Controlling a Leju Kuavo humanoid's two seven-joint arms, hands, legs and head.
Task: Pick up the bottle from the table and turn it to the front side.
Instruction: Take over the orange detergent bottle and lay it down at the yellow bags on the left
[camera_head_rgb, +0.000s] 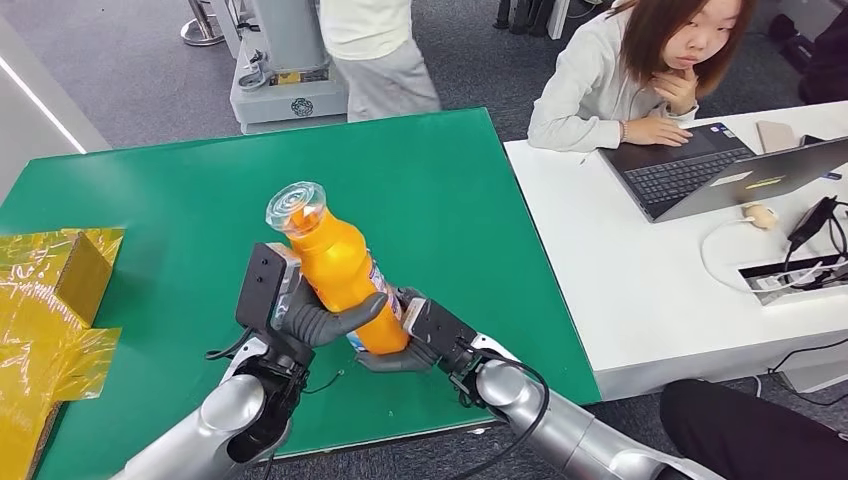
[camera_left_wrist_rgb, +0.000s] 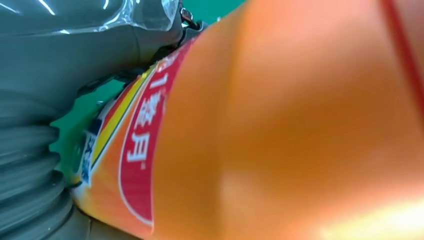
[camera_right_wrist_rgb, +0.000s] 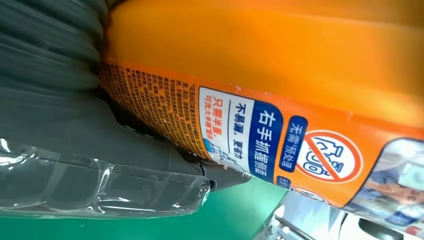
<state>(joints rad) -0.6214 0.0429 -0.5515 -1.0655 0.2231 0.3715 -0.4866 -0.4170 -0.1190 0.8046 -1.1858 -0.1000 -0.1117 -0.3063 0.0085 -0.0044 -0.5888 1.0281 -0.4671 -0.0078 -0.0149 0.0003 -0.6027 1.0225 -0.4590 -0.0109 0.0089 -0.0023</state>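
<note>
Orange bottle (camera_head_rgb: 340, 268) tilts above the green table (camera_head_rgb: 180, 210), gripped by left hand (camera_head_rgb: 300, 315) and right hand (camera_head_rgb: 415, 340).

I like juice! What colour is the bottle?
Orange plastic bottle, clear cap; best in head view.

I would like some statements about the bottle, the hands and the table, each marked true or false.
1. The orange bottle lies flat on the green table. False: it is lifted and tilted.
2. Both the left hand and the right hand hold the bottle. True.
3. The bottle has a clear cap. True.
4. A laptop stands on the green table. False: it stands on the white table.
</note>
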